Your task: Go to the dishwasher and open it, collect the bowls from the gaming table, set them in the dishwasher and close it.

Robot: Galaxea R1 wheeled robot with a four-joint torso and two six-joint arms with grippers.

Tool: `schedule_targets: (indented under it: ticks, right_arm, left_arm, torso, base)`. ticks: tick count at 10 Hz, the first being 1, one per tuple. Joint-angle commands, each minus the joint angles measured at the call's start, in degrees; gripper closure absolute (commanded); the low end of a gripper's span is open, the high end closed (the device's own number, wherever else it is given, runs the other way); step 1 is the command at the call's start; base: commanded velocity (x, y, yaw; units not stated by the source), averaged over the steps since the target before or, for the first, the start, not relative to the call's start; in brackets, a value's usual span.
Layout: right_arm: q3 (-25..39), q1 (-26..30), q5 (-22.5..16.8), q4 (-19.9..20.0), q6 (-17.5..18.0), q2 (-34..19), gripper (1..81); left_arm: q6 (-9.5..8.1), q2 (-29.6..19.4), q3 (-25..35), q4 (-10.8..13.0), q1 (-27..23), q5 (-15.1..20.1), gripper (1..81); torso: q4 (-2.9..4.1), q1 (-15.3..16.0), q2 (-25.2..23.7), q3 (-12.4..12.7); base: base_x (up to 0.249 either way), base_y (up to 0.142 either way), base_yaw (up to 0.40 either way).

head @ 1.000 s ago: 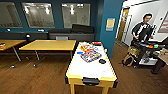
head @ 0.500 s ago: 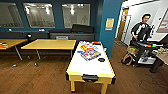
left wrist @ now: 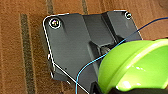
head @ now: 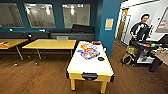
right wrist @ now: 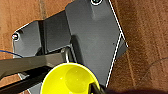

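Observation:
In the left wrist view a bright green bowl (left wrist: 135,67) sits large and close, with my left gripper (left wrist: 111,88) shut on its edge. A yellow bowl (right wrist: 68,80) in the right wrist view has my right gripper (right wrist: 93,87) shut on its rim, one dark finger (right wrist: 94,89) lying over it. Both bowls hang above brown wooden floor. Straight ahead in the head view stands the gaming table (head: 90,67), white-topped on yellow legs. Colourful flat items (head: 88,51) and a small dark round thing (head: 101,59) lie on it. The dishwasher is out of view.
Yellow-topped tables (head: 50,44) stand to the left against a dark bench and blue wall. A person (head: 141,28) stands at the right behind a control rig on a cart (head: 145,51). A blue pillar (head: 107,27) rises behind the gaming table. Open floor lies on both sides of it.
The head picture has shifted slightly, so the gaming table sits a touch farther away. The person at the right has shifted a little.

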Motion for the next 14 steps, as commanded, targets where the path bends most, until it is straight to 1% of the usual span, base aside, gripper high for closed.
schedule_targets:
  ticks: [1, 6, 7, 10, 11, 13, 14]
  right_arm:
    - [-0.04, 2.28, -2.37, -0.65, -0.06, 0.02, 81.1]
    - [-0.04, 2.28, -2.28, -0.74, -0.06, 0.28, 81.1]
    - [-0.21, 2.19, -2.28, -0.74, -0.06, 0.20, 81.1]
    - [-0.04, 2.19, -2.20, -0.74, -0.06, 0.28, 81.1]
    - [-0.04, 2.19, -2.28, -0.74, -0.06, 0.45, 81.1]
    - [-0.04, 2.19, -2.20, -0.75, -0.14, 0.54, 81.1]
    - [-0.04, 2.19, -2.20, -0.91, -0.14, 0.54, 81.1]
  left_arm:
    - [0.81, -0.80, -0.48, 0.68, -1.96, 1.68, 81.1]
    - [0.81, -0.71, -0.48, 0.68, -1.87, 1.59, 81.1]
    - [0.81, -0.54, -0.48, 0.77, -1.87, 1.59, 81.1]
    - [1.07, -0.36, -0.57, 0.68, -1.87, 1.77, 81.1]
    - [1.60, -0.18, -0.57, 0.68, -1.87, 1.94, 81.1]
    - [2.04, 0.78, -0.57, 0.51, -1.87, 5.45, 81.1]
    - [2.04, 1.04, -0.48, 0.42, -1.87, 5.46, 81.1]
  torso:
    - [0.00, 0.07, 0.00, 0.00]
    - [0.00, 0.07, 0.00, 0.00]
    - [0.00, 0.07, 0.00, 0.00]
    - [0.00, 0.08, 0.00, 0.00]
    - [0.00, 0.08, 0.00, 0.00]
    - [0.00, 0.07, 0.00, 0.00]
    - [0.00, 0.08, 0.00, 0.00]
  base:
    - [0.000, 0.000, 0.000]
    - [0.000, 0.000, 0.000]
    - [0.000, 0.000, -0.158]
    - [0.000, 0.000, -0.324]
    - [0.000, 0.000, -0.400]
    - [0.000, 0.000, -0.400]
    - [0.000, 0.000, -0.400]
